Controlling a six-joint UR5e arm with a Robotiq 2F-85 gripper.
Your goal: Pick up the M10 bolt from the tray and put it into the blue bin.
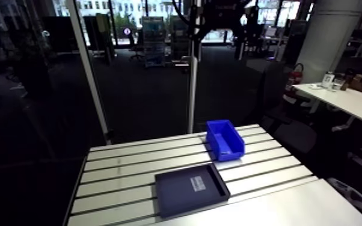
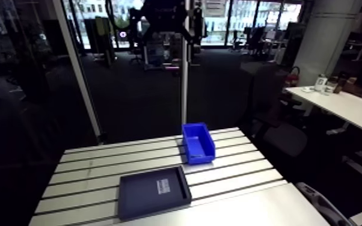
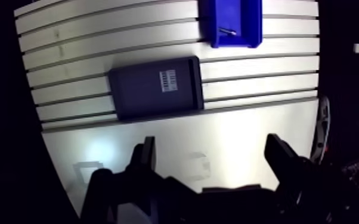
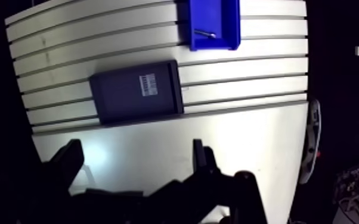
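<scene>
Pincer: the pincer (image 3: 210,146) hangs high over the smooth near part of the table (image 3: 235,128). Its two fingers are spread wide with nothing between them.
Tray: ahead of the pincer, the dark tray (image 3: 155,89) lies flat across the table's slots. Only a pale label (image 3: 167,78) shows on its floor, and no bolt.
Blue bin: beyond the tray and apart from it, the blue bin (image 3: 235,43) stands on the slotted surface.
M10 bolt: the M10 bolt (image 3: 226,31), thin and bright, lies inside the bin on its floor, near the wall that faces the tray.
Step in hand: the placing looks done, with the bolt in the bin, the tray bare and the pincer empty.
Next move: probably nothing is left to grasp; at most, check that the bolt lies at rest and park clear of the bin.
Hard to make out: the bolt is too small to tell head from thread. The bin's far end is cut off in the wrist view. In the arm view the bin's inside shows no bolt clearly.
</scene>
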